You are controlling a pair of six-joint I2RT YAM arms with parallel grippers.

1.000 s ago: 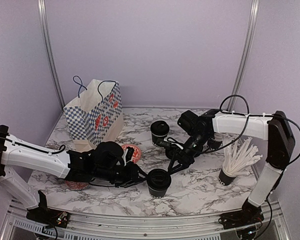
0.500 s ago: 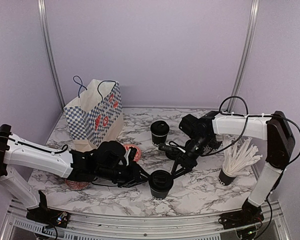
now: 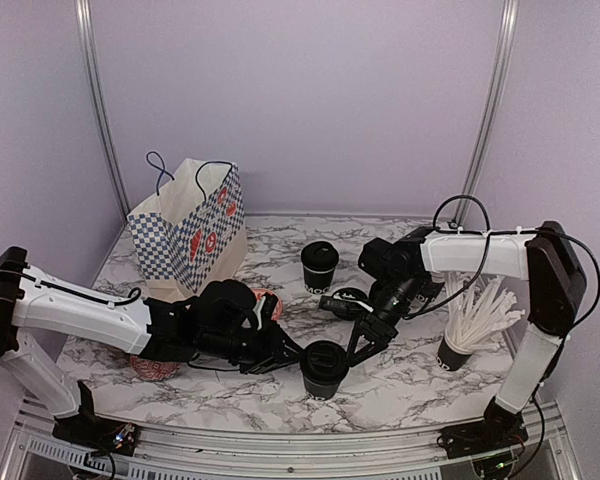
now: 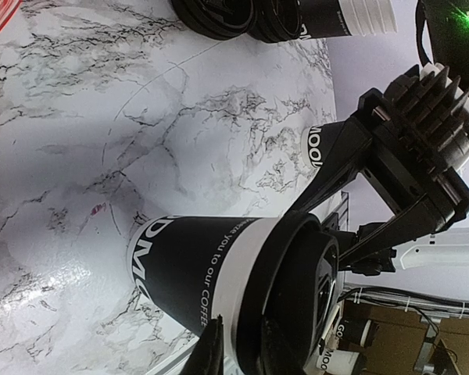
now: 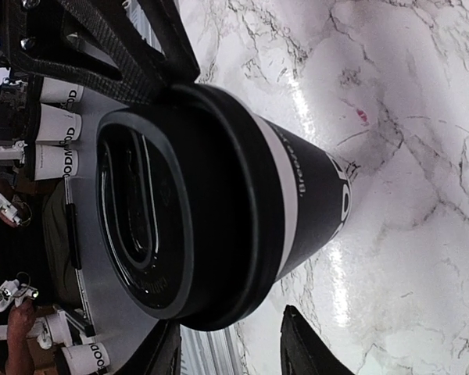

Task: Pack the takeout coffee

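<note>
Right jaws closer — now beside cup (image 3: pixel 321 368).

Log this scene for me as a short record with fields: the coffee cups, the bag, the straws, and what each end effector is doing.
near cup: upright, lidded, front centre
far cup: upright, lidded, mid-table, nothing touching it
left end effector: low at the near cup's left side; grip unclear
right end effector: open, at the near cup's lid from the right
bag: standing at back left, top open
straw cup: right side, upright, full of white straws
</note>
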